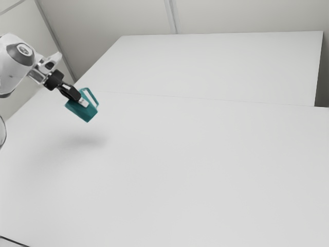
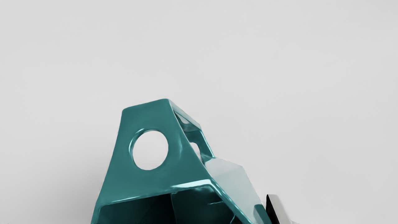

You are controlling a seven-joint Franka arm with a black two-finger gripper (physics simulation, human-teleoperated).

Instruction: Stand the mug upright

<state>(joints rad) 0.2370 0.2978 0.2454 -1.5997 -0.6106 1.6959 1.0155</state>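
Exterior view, left to right: arm (image 1: 11, 69) comes in at the upper left, claw (image 1: 82, 102) angled down off its end, clamped on the mug (image 1: 87, 115). Mug is up off the worktop (image 1: 205, 170), its shadow (image 1: 85, 140) on the surface apart below.

Mug: glossy teal, angular, flat-sided walls, dark interior. Handle (image 2: 146, 116) is a squared-off open loop; the wrist view shows a round hole through its broad face.

Orientation: tilted, not upright. Long axis slants along the claw's reach, mouth back toward the claw's base, bottom end down and away from it, toward the exterior view's right. Handle sticks out sideways, beyond the claw's tips.

Wrist view: one fingertip (image 2: 277, 208) sits against the mug's outer wall.
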